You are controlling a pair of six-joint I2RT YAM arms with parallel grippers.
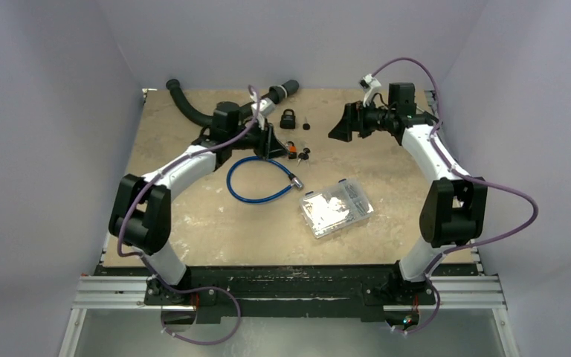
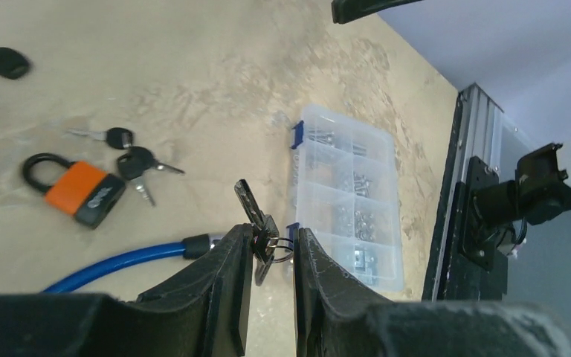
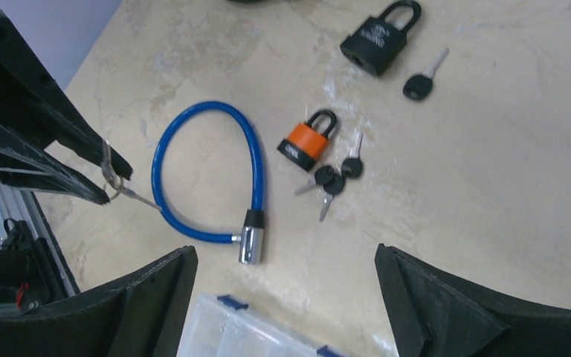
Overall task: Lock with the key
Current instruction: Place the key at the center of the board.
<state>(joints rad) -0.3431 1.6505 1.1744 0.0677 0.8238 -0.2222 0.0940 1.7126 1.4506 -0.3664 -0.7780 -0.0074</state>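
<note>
My left gripper (image 2: 273,234) is shut on a small bunch of keys (image 2: 262,227) on a ring, one key blade pointing up out of the fingers. It hovers above the table by the blue cable lock (image 1: 256,182), which lies in a loop with its silver lock cylinder (image 3: 251,242) at the end. An orange padlock (image 2: 78,190) lies shackle closed beside a second key bunch (image 2: 137,163). A black padlock (image 3: 379,41) and a single black-headed key (image 3: 420,82) lie farther back. My right gripper (image 3: 286,275) is open and empty, raised over the table's back right.
A clear plastic parts box (image 1: 336,208) with blue latches sits right of the cable lock. A black corrugated hose (image 1: 193,111) lies along the back left. Walls enclose the table on three sides.
</note>
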